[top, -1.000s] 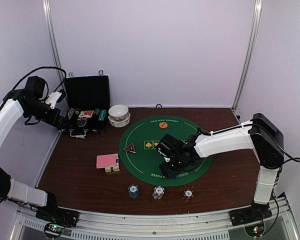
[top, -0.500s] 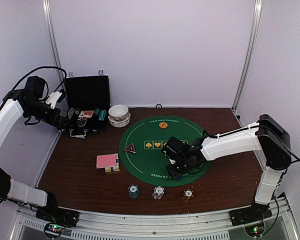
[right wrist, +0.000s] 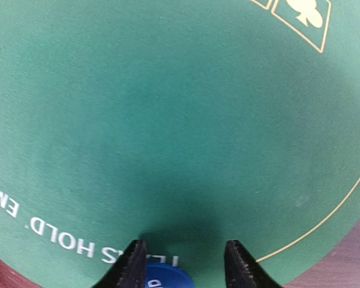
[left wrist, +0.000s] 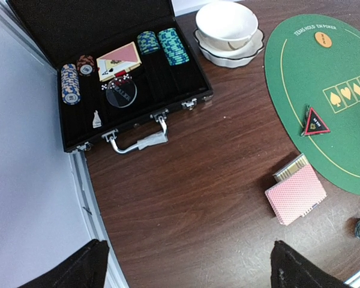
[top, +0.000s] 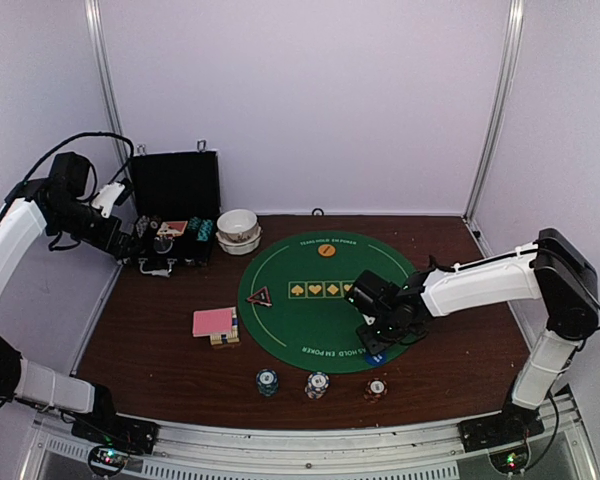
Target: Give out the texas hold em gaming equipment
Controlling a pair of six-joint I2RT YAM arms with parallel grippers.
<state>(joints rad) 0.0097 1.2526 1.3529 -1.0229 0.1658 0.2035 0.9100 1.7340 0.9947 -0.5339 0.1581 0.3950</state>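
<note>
My right gripper (right wrist: 181, 264) is low over the green mat (right wrist: 168, 108), half open around the blue marker button (right wrist: 166, 278). Only the button's upper rim shows, against the left finger. From above, this gripper (top: 380, 340) is at the mat's near right. The orange button (top: 327, 250) and red-triangle button (top: 259, 296) lie on the mat. The pink-backed cards (top: 214, 322) sit left of it. Teal (top: 267, 381), white (top: 317, 384) and brown (top: 376, 387) chip stacks line the front. My left gripper (left wrist: 192, 270) hangs open above bare table near the case.
An open black case (top: 170, 190) with more chips and cards stands at the back left. Beside it are stacked white bowls (top: 238, 230). Metal frame posts rise at the table's back corners and a rail runs along its left edge (left wrist: 84, 180).
My right gripper has narrowed around the blue button and slid right along the mat's near edge, the button going with it. The left arm has not moved.
</note>
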